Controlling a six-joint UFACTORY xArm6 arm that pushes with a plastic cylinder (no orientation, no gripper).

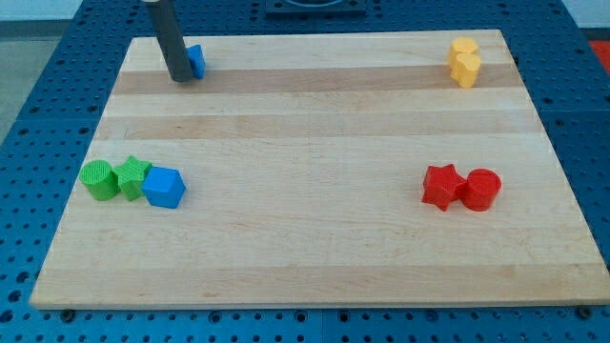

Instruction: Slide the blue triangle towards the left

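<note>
1. While the wooden board point(315, 143) fills the frame, pale planks with a smooth, low-friction grain, it rests on a blue perforated table point(48, 57).
2. The dark rod ends at my tip point(180, 79), near the board's top-left corner; it carries no claw, so there is nothing to spread or pinch.
3. The blue triangle point(196, 60), mostly hidden behind the rod, sits touching or just beside my tip, on its right. It looks a light, rigid plastic piece, likely to slide or spin easily; push squarely on its right face.
4. Elsewhere on the board: blue cube point(165, 187), green blocks point(112, 178), red star point(441, 186), red cylinder point(481, 189), yellow blocks point(464, 61).
</note>
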